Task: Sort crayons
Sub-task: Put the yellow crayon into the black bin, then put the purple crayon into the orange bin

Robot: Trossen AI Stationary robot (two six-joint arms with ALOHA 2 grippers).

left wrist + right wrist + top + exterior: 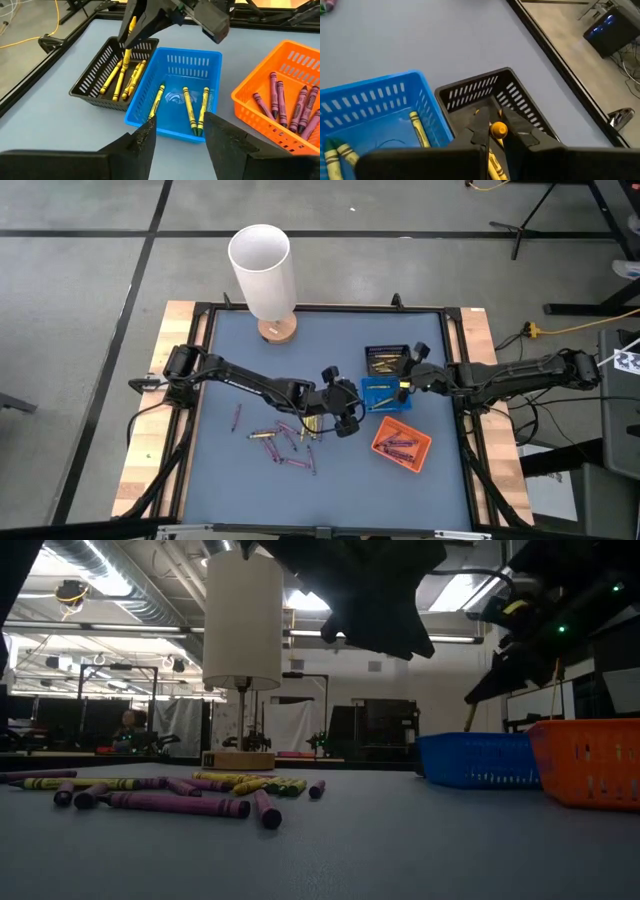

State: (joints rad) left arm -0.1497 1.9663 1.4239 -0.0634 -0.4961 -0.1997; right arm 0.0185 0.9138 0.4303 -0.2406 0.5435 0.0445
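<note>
a: three trays sit right of centre in the high view: black tray (384, 360) uppermost, blue tray (384, 396) just below it, orange tray (402, 444) lower right. loose crayons (283, 442) lie left of the trays, purple and yellow mixed.

b: right gripper (494, 131)?

a: over the black tray, fingers closed on a yellow crayon (498, 130), held roughly upright, tip pointing up. the left wrist view shows the same crayon (128, 36) hanging above the yellow ones already there.

b: so the step is a drop-off.

a: my reading, yes. next move calls for opening the fingers so it falls inside the walls, then going back to the pile.

b: left gripper (177, 131)?

a: centre of the table, between pile and blue tray, fingers apart, nothing between them. blue tray holds a few yellow-green crayons; orange holds purple ones.

b: progress?

a: partway, judging by the pile. white cylinder (262, 272) at upper left is uninvolved.
</note>
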